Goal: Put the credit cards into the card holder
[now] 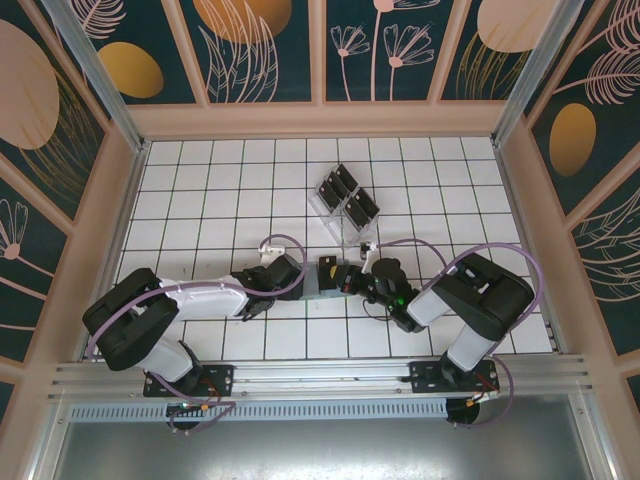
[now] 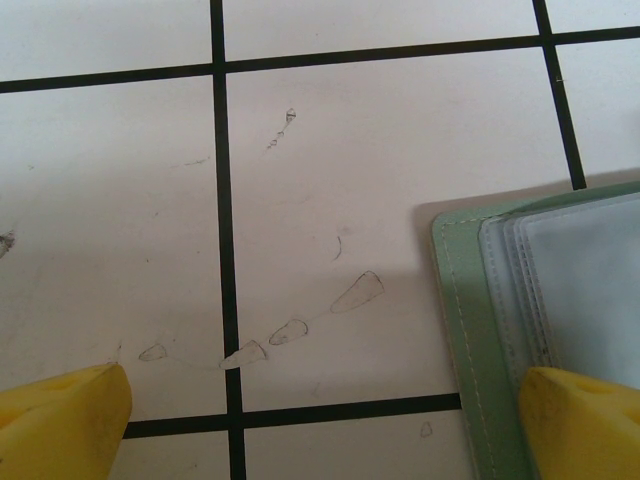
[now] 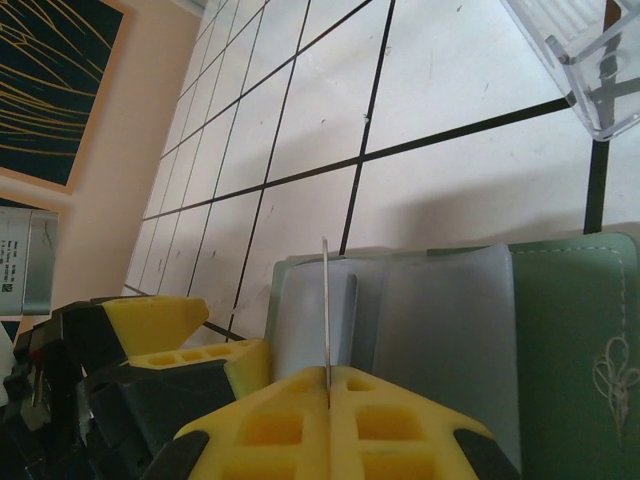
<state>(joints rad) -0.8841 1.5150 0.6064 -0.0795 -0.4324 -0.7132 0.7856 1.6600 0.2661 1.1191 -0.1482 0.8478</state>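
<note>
Right wrist view first, Ben. What are the right fingers (image 3: 345, 400) doing?

They are squeezed together on a thin credit card (image 3: 325, 300), Ana. We see the card from its edge, so it looks like a line standing straight up.

What is under the card?

The card holder (image 3: 570, 330). It is grey-green and it lies open on the bench (image 2: 330, 130). The card stands over its see-through pockets (image 3: 430, 330). I cannot tell if the card is inside a pocket.

And the left fingers (image 2: 60, 420)?

In the left wrist view they are yellow and wide apart, with nothing between them but white bench and the green edge of the card holder. One tip is over a bare tile. The other tip is over the corner of the card holder, right by its clear pockets. I cannot tell if it touches.

Where is the card holder in the top view?

It lies flat between the two arms' ends, near the front of the bench. The left arm comes to it from the left side and the right arm from the right side.

What is farther away?

A clear rack (image 1: 345, 205) sits on the tiles just behind the card holder. More black cards (image 1: 340, 184) stand in its slots. The bench is white with black lines, and it has some small scuff marks.
</note>
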